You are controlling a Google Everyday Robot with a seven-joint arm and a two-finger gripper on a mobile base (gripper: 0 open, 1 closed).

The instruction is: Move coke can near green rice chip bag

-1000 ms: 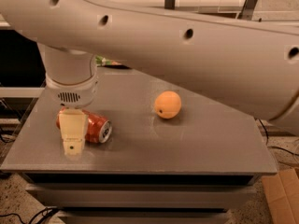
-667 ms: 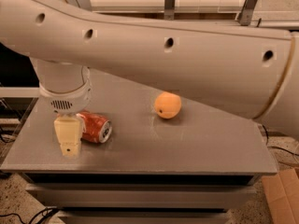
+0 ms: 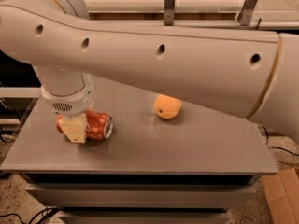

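The gripper [image 3: 74,132] is down on the grey table [image 3: 187,148]. The coke can [image 3: 97,125] lies on its side right at the jaws, which may or may not be clamped on it; I can't tell. An orange [image 3: 167,106] sits well apart from them.

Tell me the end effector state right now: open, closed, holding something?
End effector: down at the coke can, which lies on its side at the left of the table; open or closed cannot be told.
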